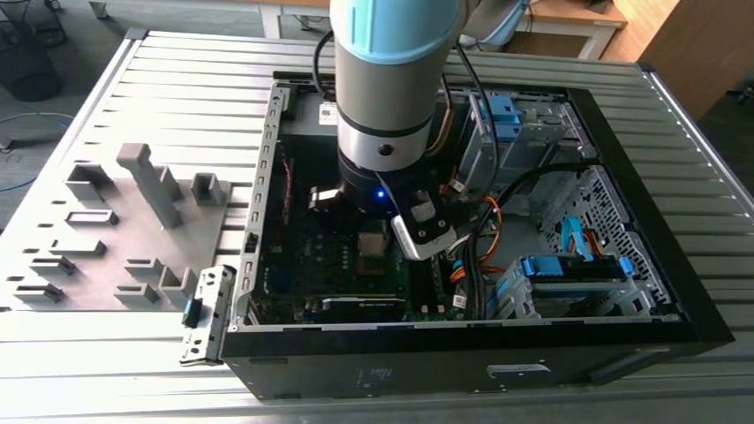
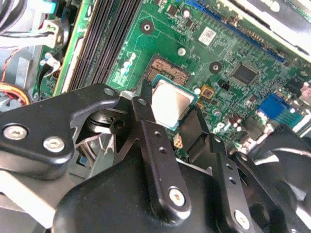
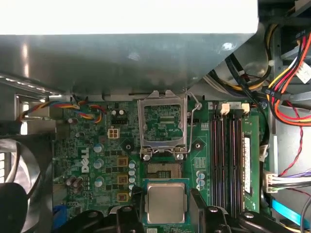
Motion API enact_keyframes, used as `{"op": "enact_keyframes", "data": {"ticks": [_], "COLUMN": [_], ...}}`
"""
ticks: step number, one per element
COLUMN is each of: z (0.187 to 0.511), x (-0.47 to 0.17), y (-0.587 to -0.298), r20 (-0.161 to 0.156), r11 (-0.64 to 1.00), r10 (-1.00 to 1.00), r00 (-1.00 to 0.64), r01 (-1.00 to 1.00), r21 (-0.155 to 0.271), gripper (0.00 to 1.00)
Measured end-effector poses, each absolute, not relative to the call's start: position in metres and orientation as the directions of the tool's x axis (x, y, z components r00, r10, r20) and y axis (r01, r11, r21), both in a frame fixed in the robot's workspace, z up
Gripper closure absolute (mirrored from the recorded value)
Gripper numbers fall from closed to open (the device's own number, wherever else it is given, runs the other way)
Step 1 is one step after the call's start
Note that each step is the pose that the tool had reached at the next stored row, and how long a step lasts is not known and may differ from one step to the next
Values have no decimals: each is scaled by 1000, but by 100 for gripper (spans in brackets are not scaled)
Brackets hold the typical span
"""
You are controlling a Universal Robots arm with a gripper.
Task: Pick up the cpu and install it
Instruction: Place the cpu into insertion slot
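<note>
cpu (image 3: 165, 201) | gripped between jaws, apparently just beside socket (image 3: 164, 170) | socket lid raised | inside computer case (image 1: 353, 375)

A white wordmark (image 3: 83, 162), a maker's logo, stood sideways on the motherboard (image 3: 112, 160) among its round capacitors. Fine white component markings dotted the same board, too small to read. In the second wrist view, a white sticker (image 2: 208, 35) with dark code marks lay flat on the motherboard, its print illegible. A long white label (image 3: 246, 167) ran along a memory stick (image 3: 247, 131) in the motherboard's slots, and it could not be read. In the exterior view, a small white tag (image 1: 327, 113) sat just past the motherboard's far edge. A pale sticker (image 1: 377, 375) sat on the computer case (image 1: 306, 367) outside the motherboard's near edge. Neither was readable. The cpu (image 3: 165, 201) showed no legible marking on its shiny top.
</note>
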State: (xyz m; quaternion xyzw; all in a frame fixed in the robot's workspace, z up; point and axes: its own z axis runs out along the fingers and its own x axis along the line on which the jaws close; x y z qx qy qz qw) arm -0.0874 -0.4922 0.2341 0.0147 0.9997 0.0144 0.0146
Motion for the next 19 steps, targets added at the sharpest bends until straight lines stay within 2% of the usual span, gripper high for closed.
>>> {"op": "enact_keyframes", "data": {"ticks": [19], "z": [217], "x": [-87], "y": [-495], "r20": [-29], "r11": [999], "r10": [30], "r00": [-999], "r01": [29], "r21": [29], "gripper": [53]}}
